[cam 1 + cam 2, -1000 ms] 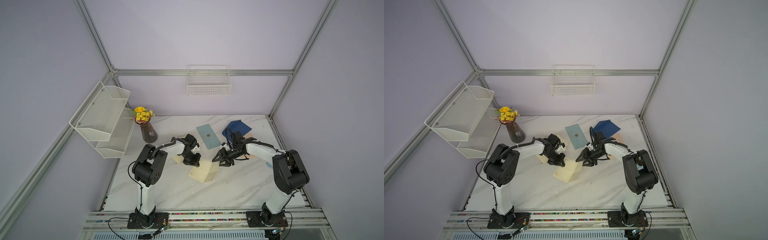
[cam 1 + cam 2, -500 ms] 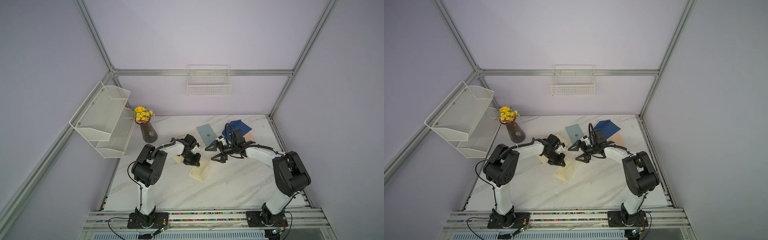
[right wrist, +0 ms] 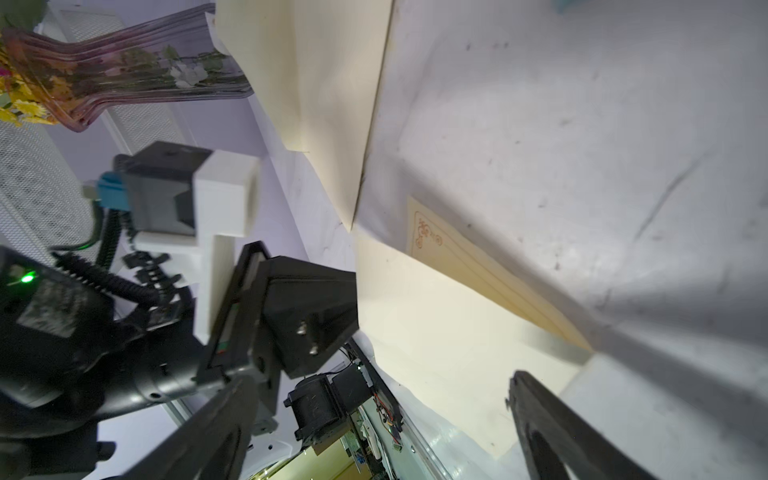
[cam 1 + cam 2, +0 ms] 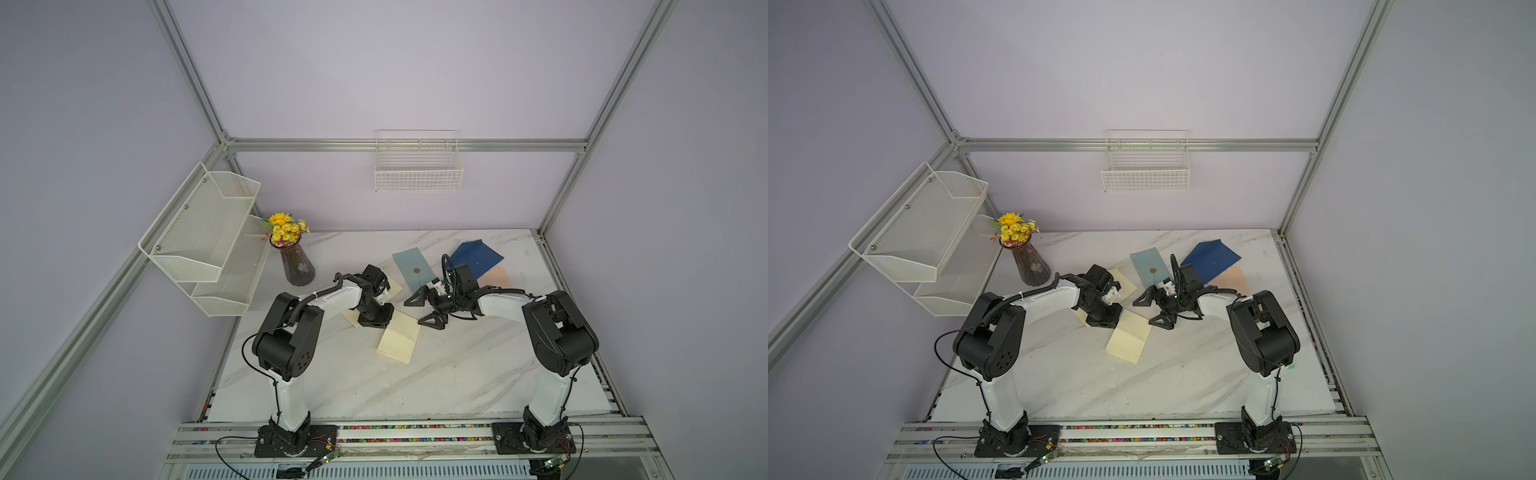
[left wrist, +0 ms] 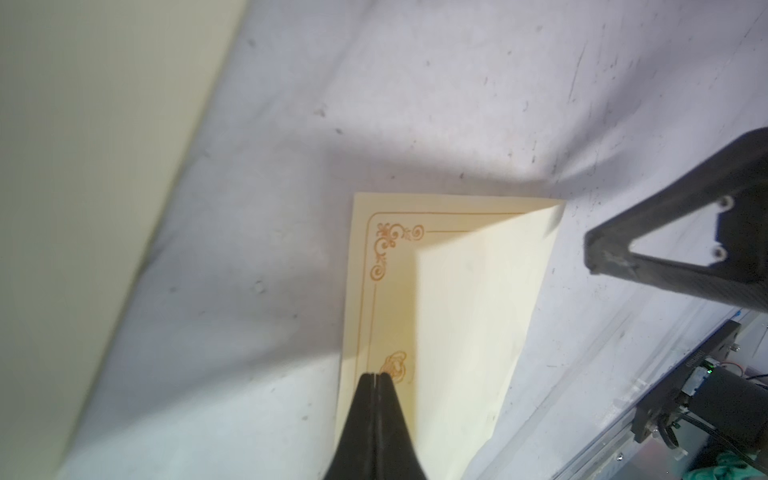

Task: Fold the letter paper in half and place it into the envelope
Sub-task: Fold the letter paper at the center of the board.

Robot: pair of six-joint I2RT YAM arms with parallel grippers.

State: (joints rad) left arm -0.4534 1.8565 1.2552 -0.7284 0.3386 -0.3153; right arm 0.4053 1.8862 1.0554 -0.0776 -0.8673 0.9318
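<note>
Marble tabletop (image 4: 457, 374), left claw (image 5: 376, 377) closed, tips on folded letter paper (image 5: 469, 311); right claw (image 4: 412, 313) fully spread, empty.

Left gripper (image 4: 375, 321) is being held shut, pointed downward, while right gripper (image 4: 420, 312) is being held wide open near it, arms stretched forward.

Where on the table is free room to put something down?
Bare table lies in front of the folded letter paper, and at the back between vase and light blue envelope. Crowded: around the left gripper, right gripper and dark blue envelope.
</note>
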